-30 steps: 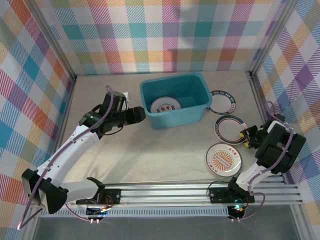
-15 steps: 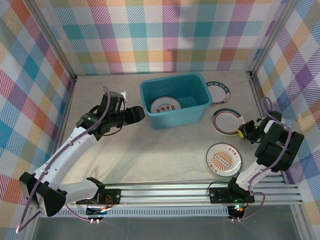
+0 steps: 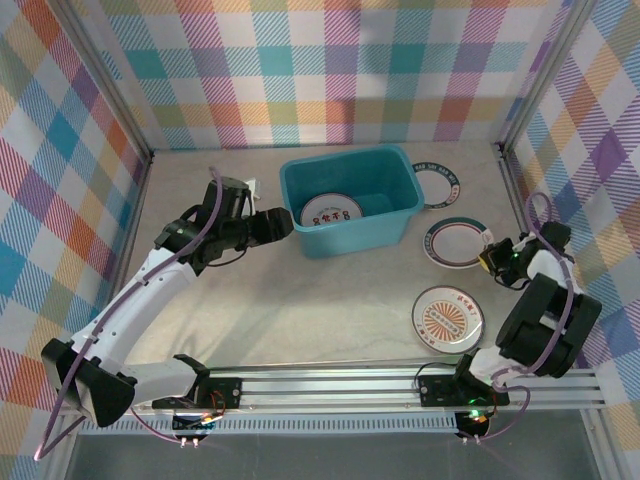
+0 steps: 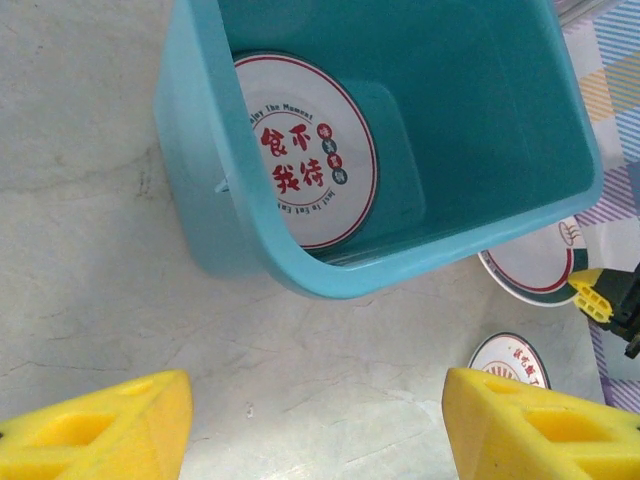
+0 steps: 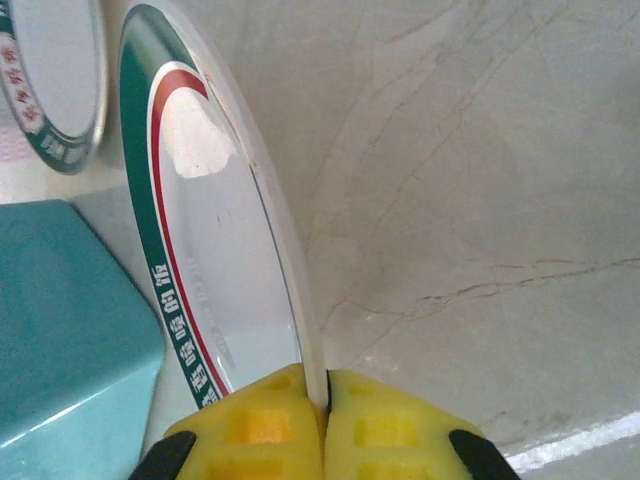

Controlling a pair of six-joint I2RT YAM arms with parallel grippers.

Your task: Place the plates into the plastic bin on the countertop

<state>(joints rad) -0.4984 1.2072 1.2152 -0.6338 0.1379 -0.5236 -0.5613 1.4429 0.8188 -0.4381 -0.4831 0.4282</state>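
The green-rimmed plate is sitting just to the right of the plastic bin, near its front corner. The right gripper is pinching the plate's right-hand edge. In the right wrist view the two yellow pads are pressing together on the thin rim of that plate, so the jaws are clamped on it. I cannot tell whether the plate's far edge is touching the countertop.

Inside the bin, a plate with red characters is lying flat on the floor at the left end. The left wrist camera is looking down on it over the bin's teal wall.

Two more plates are waiting outside. A dark-rimmed plate is resting beside the bin's right end, and an orange sunburst plate is lying nearer the arms, in front of the held one.

The left gripper is hovering just beside the bin's left wall. Its jaws are standing apart with nothing between them; from its own camera, bare countertop is showing between the yellow pads.

Plaid walls are closing in the space on three sides.
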